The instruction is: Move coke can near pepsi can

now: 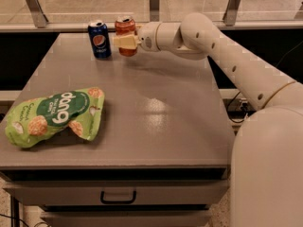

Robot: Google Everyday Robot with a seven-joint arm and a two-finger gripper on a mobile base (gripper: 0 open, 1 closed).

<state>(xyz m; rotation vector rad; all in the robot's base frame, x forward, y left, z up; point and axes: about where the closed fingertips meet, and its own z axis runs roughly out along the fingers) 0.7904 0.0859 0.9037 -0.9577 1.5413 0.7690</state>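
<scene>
Surface: grey table, green snack bag front-left.
Gripper: clenched on coke can, just beside pepsi can.
Room: railing behind.

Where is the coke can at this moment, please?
In the camera view, the coke can sits in the gripper at the far edge of the table, left of centre, close beside the pepsi can.

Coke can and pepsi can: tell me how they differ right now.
The coke can is red-orange; the pepsi can is dark blue with a round logo. The claw, at the far edge of the table, is clamped on the coke can; the pepsi can stands free. Both are upright, same-sized, silver-topped, side by side but apart.
</scene>
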